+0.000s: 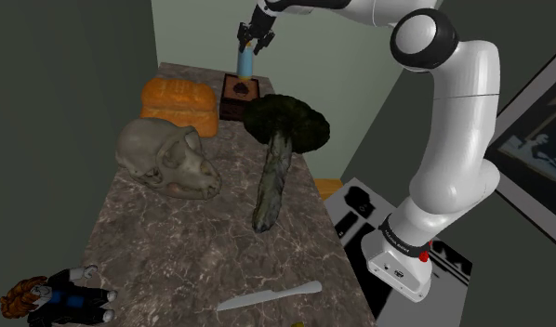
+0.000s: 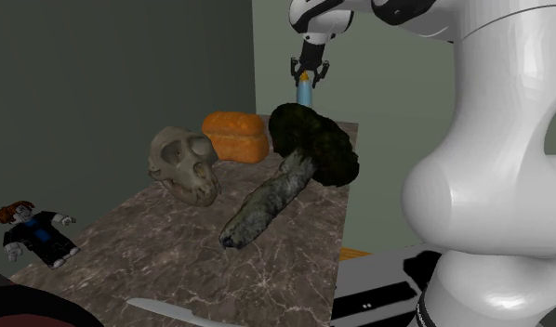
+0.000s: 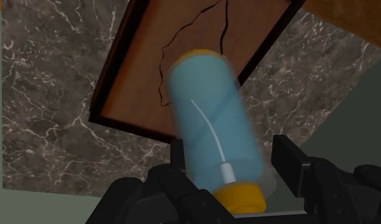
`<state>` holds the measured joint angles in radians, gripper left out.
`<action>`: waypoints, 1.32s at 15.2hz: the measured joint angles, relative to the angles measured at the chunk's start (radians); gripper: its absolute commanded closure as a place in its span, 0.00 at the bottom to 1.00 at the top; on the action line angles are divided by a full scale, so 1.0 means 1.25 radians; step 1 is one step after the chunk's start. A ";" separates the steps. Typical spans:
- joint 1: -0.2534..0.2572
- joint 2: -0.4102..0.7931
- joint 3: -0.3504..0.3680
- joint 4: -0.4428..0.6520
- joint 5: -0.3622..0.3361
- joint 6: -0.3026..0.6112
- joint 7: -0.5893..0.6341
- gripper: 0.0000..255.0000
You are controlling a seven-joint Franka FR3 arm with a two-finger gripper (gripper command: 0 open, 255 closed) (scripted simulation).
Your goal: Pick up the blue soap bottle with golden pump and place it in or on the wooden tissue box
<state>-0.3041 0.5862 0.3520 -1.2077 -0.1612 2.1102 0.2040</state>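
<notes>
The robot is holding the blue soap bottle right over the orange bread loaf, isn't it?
No. The gripper is open around the blue soap bottle, which stands on the brown wooden tissue box, not the bread loaf, which sits beside the box. The wrist view shows the box right behind the bottle, along the gripper's line.

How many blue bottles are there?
1. The blue bottle is between the gripper's open fingers, standing on the brown tissue box at the table's far end. None seems hidden.
</notes>
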 measured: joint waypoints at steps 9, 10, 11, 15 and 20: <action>-0.009 0.004 -0.003 -0.083 -0.004 0.086 0.003 1.00; -0.008 0.004 -0.004 -0.084 -0.004 0.088 0.003 1.00; -0.008 0.005 -0.004 -0.085 -0.004 0.088 0.004 1.00; -0.008 0.005 -0.004 -0.086 -0.005 0.090 0.004 0.00; -0.008 0.004 -0.004 -0.086 -0.004 0.090 0.004 0.00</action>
<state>-0.3138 0.5917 0.3475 -1.3148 -0.1668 2.2223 0.2090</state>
